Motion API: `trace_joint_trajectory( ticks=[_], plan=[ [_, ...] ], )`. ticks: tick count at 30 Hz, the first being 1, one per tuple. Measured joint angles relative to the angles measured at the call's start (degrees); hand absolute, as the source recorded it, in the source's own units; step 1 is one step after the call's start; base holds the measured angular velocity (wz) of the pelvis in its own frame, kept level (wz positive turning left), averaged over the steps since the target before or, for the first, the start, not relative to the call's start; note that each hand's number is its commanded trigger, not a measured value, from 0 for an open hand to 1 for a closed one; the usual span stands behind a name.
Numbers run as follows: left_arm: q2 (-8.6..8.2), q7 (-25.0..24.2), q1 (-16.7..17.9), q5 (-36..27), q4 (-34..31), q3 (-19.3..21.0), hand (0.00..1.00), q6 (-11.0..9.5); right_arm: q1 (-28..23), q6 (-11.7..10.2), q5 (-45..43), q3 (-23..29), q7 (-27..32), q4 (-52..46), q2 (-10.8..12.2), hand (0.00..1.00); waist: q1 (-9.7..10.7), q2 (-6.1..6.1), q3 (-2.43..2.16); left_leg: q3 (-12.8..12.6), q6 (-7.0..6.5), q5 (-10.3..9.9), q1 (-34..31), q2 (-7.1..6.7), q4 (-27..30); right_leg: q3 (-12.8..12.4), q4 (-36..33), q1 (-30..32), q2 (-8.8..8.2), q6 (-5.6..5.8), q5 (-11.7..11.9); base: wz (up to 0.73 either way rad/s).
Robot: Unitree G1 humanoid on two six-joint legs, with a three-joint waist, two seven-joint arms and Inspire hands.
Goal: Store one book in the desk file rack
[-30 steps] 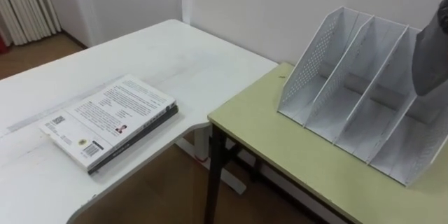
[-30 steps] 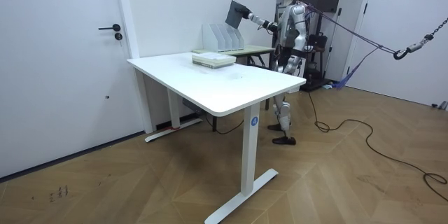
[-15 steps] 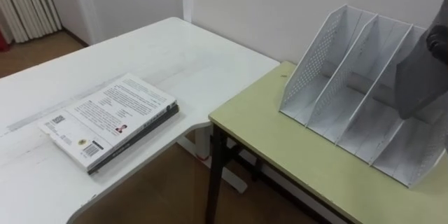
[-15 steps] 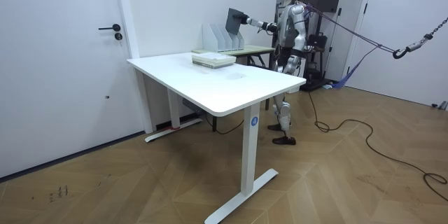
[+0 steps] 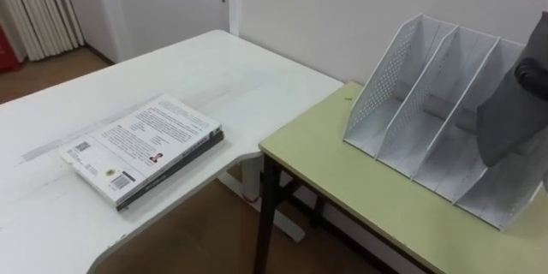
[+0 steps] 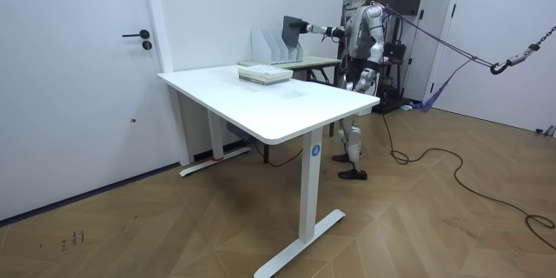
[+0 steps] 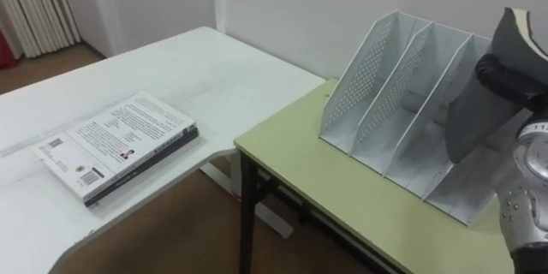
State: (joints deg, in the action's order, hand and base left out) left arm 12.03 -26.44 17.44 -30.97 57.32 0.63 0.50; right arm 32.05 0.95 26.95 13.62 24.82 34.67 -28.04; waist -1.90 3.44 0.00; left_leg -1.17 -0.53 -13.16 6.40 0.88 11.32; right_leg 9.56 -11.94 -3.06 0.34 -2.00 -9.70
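Note:
My right hand (image 7: 507, 75) is shut on the side edge of a grey book (image 7: 476, 113), which hangs upright over the right-hand slots of the white desk file rack (image 7: 383, 86). The book's lower edge is level with the rack's dividers; whether it touches them I cannot tell. In the room view my right arm reaches out level, holding the grey book (image 6: 290, 29) above the file rack (image 6: 271, 47). My left hand (image 6: 375, 68) hangs by my body. A stack of two books (image 5: 145, 149) lies flat on the white desk (image 5: 214, 68) at my left.
The rack stands on a green-topped table (image 5: 342, 180) with dark legs, pushed against the wall and set next to the white desk. A gap of wooden floor (image 5: 197, 231) shows between the two tables. A door (image 6: 87, 78) is at the room view's left.
My right arm has come down from a raised pose to level, bringing the grey book down and nearer to the rack's right slots. The stack on the desk has stayed put.

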Motion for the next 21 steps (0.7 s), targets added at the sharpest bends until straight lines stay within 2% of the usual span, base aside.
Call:
trace_joint_trajectory(
  ticks=[5, 8, 9, 15, 21],
  plan=[
    [0.02, 0.0, 0.1, 0.0, 0.0, 0.8, 0.0, 0.0, 1.4, 1.3, -0.1, -0.1, 0.1, 0.0, -1.5, 1.0, 0.0, 0.39, -0.02, 0.2, -0.15, 0.1, -0.4, -0.34, 0.0, 0.1, -0.3, 0.1, -0.34, 0.22, -0.1, 0.03],
    [0.18, 0.0, 0.2, 0.0, -0.1, 1.3, 0.0, 0.0, 2.0, 1.7, -0.2, -1.2, 0.1, 0.0, -3.9, 1.0, 0.0, 0.92, -0.13, 0.2, -0.16, 0.1, -0.8, -0.35, 0.0, 0.6, -0.1, 0.2, -0.39, 0.26, -0.2, 0.09],
    [0.22, 0.0, 0.4, 0.0, -0.1, 1.5, 0.0, 0.0, 2.6, 1.7, -0.1, -1.2, 0.1, 0.1, -4.5, 0.0, 0.1, 1.04, -0.2, 0.2, -0.16, 0.1, -0.9, -0.31, 0.0, 0.7, 0.1, 0.1, -0.38, 0.25, -0.1, 0.06],
    [0.5, 0.0, 0.5, -0.3, 0.2, 1.4, 0.0, 0.4, 6.6, 1.7, 2.7, -1.8, 0.0, 4.7, -8.2, 0.0, 0.2, 1.07, -0.22, 0.5, -0.16, 0.1, -0.8, -0.27, 0.0, 1.2, 0.2, -0.1, -0.39, 0.24, -0.1, 0.02],
    [0.5, 0.8, 0.7, -1.0, 0.5, 1.4, 0.0, 1.1, 7.4, 1.7, 4.8, -1.7, 0.0, 7.5, -8.6, 0.0, 0.4, 0.82, -0.34, 0.9, -0.16, 0.1, -1.0, -0.35, 0.2, 1.6, 0.1, -0.1, -0.51, 0.24, -0.1, 0.02]
  ],
)
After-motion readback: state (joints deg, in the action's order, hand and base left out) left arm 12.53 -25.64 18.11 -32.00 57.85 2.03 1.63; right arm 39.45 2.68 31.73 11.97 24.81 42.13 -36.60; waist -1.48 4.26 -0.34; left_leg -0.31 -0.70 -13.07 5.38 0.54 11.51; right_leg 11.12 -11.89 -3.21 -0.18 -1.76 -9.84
